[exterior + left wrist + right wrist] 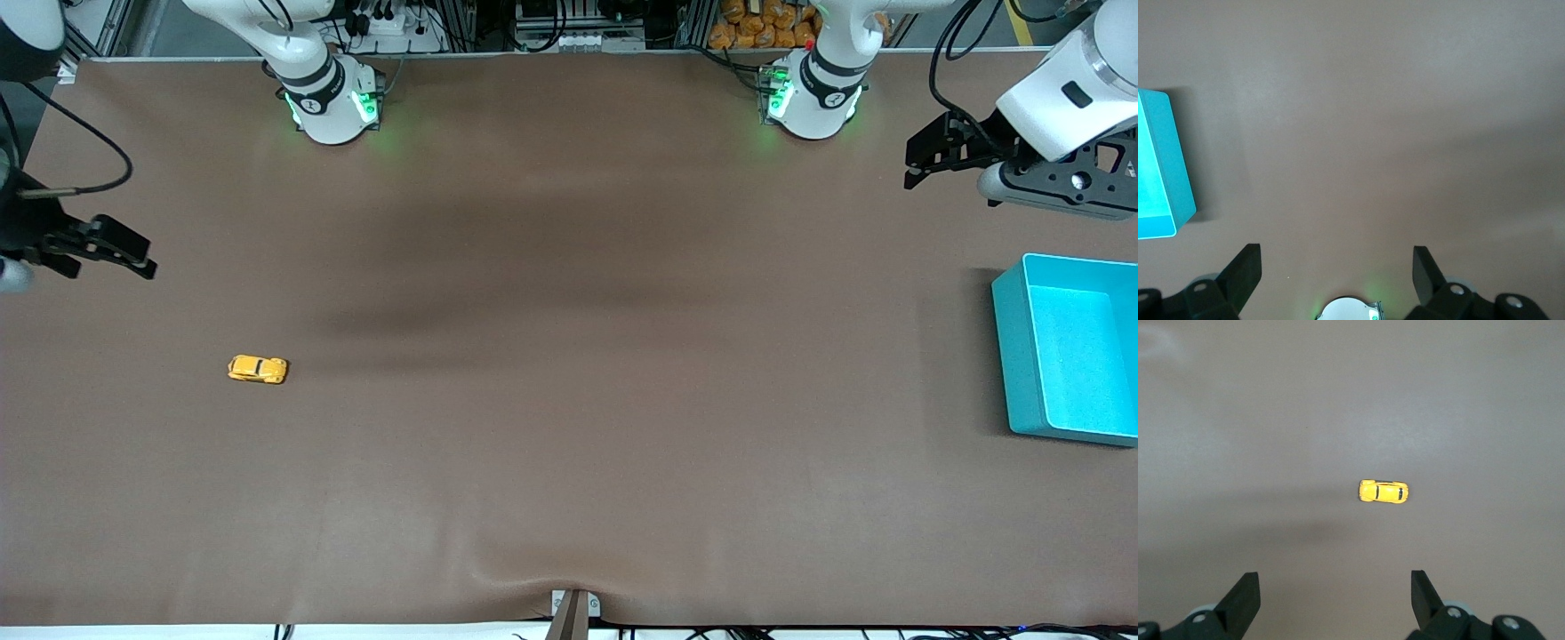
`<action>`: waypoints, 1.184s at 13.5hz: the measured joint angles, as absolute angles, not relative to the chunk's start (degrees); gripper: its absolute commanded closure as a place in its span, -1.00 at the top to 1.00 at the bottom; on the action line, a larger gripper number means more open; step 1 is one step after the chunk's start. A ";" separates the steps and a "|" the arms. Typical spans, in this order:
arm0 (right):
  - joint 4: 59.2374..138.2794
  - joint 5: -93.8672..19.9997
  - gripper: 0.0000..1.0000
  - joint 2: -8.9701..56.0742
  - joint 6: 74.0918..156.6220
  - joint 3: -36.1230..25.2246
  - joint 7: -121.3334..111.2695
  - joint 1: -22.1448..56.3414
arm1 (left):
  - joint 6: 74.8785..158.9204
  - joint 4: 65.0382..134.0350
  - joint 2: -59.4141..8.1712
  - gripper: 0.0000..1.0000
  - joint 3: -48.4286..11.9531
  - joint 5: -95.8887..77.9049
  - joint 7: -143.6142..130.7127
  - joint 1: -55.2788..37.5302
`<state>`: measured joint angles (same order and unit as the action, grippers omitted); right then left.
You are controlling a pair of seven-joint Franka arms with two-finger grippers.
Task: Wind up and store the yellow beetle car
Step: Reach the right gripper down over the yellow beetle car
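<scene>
The yellow beetle car (pixel 258 369) (pixel 1383 491) stands on its wheels on the brown table, toward the right arm's end. My right gripper (pixel 133 253) (pixel 1334 583) hangs open and empty above the table's edge at that end, well apart from the car. At the left arm's end, my left gripper (pixel 920 164) (pixel 1336 259) is open too, with nothing between its fingers, up in the air over the table beside the teal bin.
A teal open bin (pixel 1067 351) (pixel 1158 167) sits at the left arm's end of the table. The brown mat (pixel 578 356) has a raised wrinkle at its front edge near a small clamp (pixel 573 609).
</scene>
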<state>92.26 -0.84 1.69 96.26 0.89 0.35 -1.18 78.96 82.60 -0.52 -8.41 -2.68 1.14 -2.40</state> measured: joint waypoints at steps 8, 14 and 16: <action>91.51 -1.04 1.00 7.77 102.59 0.61 -15.39 -0.91 | 78.97 82.60 -0.53 1.00 -8.30 -2.68 1.13 -2.34; 89.98 -2.05 1.00 12.86 103.31 0.19 -38.81 -2.00 | 78.97 82.63 -0.53 1.00 -8.27 -2.68 1.14 -2.33; 88.22 -1.84 1.00 15.80 103.57 0.03 -49.28 -3.42 | 78.97 82.63 -0.53 1.00 -8.21 -2.68 1.14 -2.32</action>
<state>88.22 -1.84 15.80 103.57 0.03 -49.28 -3.42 78.97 82.63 -0.53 -8.21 -2.68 1.14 -2.32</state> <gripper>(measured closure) 0.000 0.000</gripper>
